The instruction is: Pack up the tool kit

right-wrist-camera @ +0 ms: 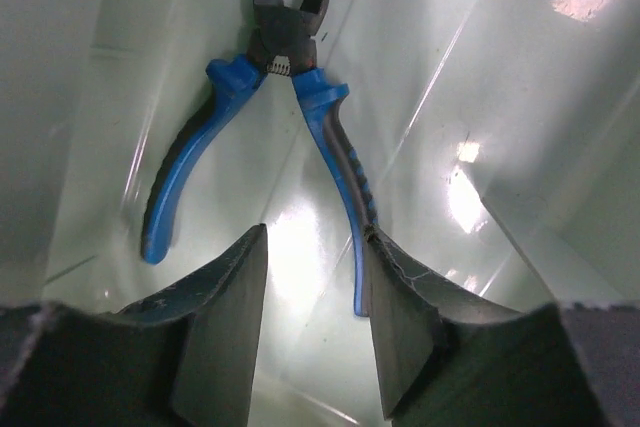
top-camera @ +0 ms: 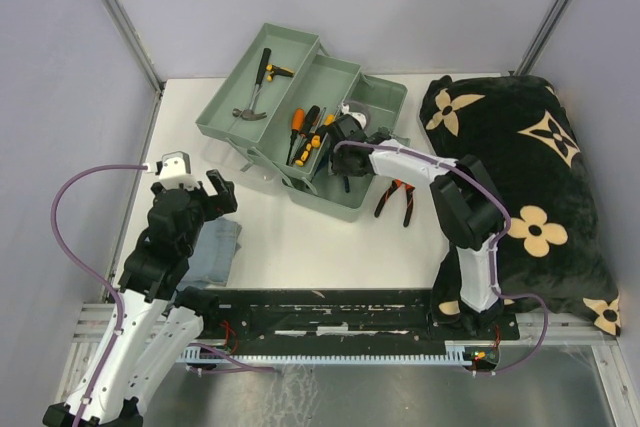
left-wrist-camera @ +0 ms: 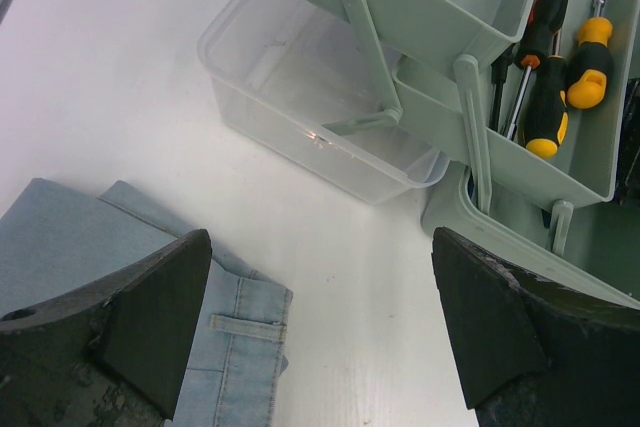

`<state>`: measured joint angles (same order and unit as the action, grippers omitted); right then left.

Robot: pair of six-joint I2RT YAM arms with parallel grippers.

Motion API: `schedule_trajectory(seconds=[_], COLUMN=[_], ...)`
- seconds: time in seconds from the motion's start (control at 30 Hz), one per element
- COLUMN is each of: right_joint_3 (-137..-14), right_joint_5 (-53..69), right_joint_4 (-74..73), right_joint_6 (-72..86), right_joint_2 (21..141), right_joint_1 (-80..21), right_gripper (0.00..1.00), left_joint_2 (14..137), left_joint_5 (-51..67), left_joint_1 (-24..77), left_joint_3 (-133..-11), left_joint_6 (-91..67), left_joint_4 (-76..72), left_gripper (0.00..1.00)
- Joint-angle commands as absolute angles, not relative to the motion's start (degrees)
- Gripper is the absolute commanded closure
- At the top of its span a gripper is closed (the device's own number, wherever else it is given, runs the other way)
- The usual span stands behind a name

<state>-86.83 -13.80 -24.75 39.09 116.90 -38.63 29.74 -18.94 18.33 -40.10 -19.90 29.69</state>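
Toolbox point(top-camera: 345, 209) stands open far on the surface; blue-handled cutters point(right-wrist-camera: 290, 77) lie in its bottom below the parted right hand point(right-wrist-camera: 315, 237). Left hand point(left-wrist-camera: 320, 247) is spread. Pliers point(top-camera: 398, 199) beside the box should probably be fetched next.

No legible text, label, brand, number or sign was found in any of the three views. The toolbox point(top-camera: 290, 52) carried no readable marking on its trays or walls. The blanket point(top-camera: 540, 177) bore beige flower marks only, with no lettering.
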Motion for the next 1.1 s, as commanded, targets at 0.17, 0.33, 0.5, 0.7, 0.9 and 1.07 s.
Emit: schedule_trajectory(seconds=[0.17, 0.33, 0.5, 0.7, 0.9, 1.07], right_joint_3=[-81.0, -76.1, -69.1, -56.1, -43.7, -36.3], right_joint_5=[-11.0, -13.1, -11.9, -14.7, -17.4, -20.4], right_joint_4=[-20.4, -22.2, -24.0, -24.1, -24.9, -26.3], right_joint_6=[37.3, 37.1, 37.4, 40.7, 46.0, 49.5], right_joint_2=[100.3, 91.7, 82.7, 69.0, 57.7, 55.6], right_joint_1=[-39.0, -38.9, -39.0, -39.0, -38.9, -38.9], right_gripper=[0.49, 0.48, 0.47, 0.44, 0.4, 0.31], left_joint_2=[29.7, 29.5, 29.2, 29.1, 29.1, 28.6], left_joint_5=[-18.9, -18.8, -18.6, -18.3, -18.3, -18.2], left_joint_1=[17.9, 17.9, 18.0, 17.9, 17.9, 17.9], left_joint_3=[-40.3, -40.4, -40.3, -40.3, -40.3, -40.2], left_joint_6=[-20.1, -20.1, -20.1, -20.1, -20.1, -20.3], left_joint_4=[27.1, 27.2, 27.2, 27.3, 27.5, 27.7], left_gripper=[0.03, 0.03, 0.03, 0.03, 0.03, 0.03])
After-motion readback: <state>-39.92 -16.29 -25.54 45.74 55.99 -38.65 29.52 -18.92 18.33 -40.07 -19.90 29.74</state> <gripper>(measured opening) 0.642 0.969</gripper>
